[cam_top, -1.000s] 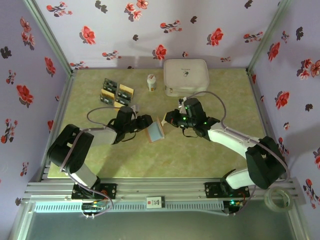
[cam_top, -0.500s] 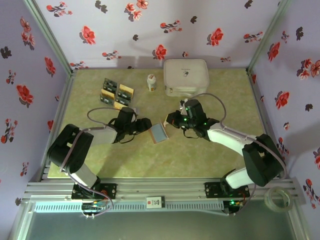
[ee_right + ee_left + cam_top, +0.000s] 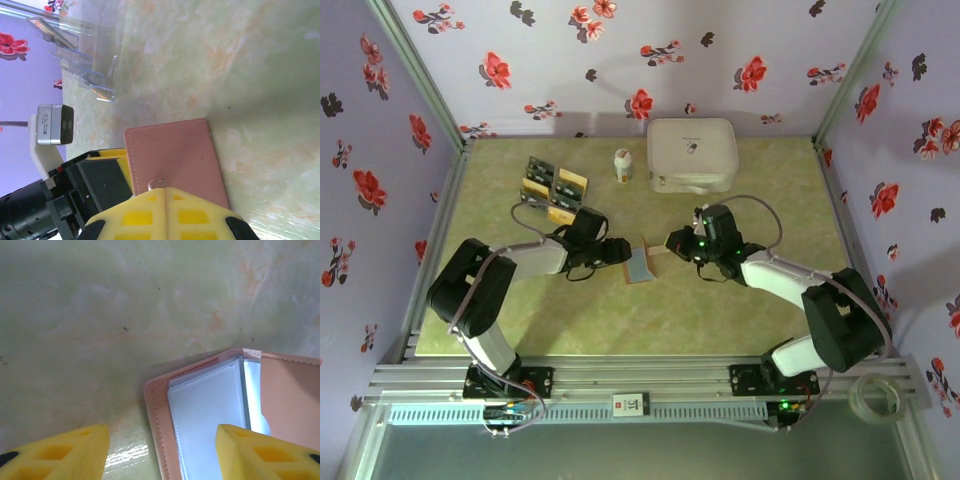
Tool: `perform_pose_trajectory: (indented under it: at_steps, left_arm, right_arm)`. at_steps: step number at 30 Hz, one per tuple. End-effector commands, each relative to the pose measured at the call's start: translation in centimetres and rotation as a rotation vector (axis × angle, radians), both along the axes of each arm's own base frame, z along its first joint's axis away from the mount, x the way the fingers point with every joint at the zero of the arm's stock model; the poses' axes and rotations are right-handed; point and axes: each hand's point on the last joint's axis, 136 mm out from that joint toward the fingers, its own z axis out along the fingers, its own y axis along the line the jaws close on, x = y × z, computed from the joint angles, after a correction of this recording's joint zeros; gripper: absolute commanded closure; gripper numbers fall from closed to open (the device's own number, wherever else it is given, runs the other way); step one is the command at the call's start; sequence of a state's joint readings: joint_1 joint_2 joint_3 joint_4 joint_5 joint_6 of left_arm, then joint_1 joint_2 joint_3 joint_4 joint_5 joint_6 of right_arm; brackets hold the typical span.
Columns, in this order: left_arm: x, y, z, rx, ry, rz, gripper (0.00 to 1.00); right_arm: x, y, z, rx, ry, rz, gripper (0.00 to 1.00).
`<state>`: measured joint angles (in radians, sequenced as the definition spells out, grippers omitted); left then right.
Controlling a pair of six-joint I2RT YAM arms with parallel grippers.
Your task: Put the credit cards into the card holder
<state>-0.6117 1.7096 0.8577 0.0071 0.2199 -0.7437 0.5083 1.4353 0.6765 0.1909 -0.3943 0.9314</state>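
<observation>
The card holder (image 3: 638, 266) lies open in the middle of the table (image 3: 740, 320), with the left pincer (image 3: 620, 252) spread wide open at its left side and the right pincer (image 3: 672, 243) clenched tight just beside its raised cover.

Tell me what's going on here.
The right gripper is shut on the strap of the card holder, which lies open between the grippers. The left gripper stands open at its other side, gripping nothing. The credit cards sit at the back left, untouched.
</observation>
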Motion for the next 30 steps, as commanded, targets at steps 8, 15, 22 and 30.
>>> perform_pose_trajectory:
  at_steps: [8, 15, 22, 30]
  left_arm:
    - [0.1, -0.7, -0.7, 0.072, 0.012, -0.046, 0.38]
    - [0.0, -1.3, -0.8, 0.079, 0.017, -0.064, 0.38]
    - [0.0, -1.7, -0.6, 0.077, 0.012, -0.072, 0.39]
    - [0.1, -2.1, 0.0, 0.052, -0.017, -0.078, 0.47]
  right_arm:
    - [-0.1, -2.6, -1.1, -0.003, 0.0, -0.04, 1.0]
    - [-0.3, -3.8, -2.3, -0.015, 0.017, -0.058, 1.0]
    - [-0.3, -4.7, -3.5, -0.028, 0.037, -0.074, 1.0]
    - [-0.3, -5.8, -6.2, -0.061, 0.083, -0.085, 1.0]
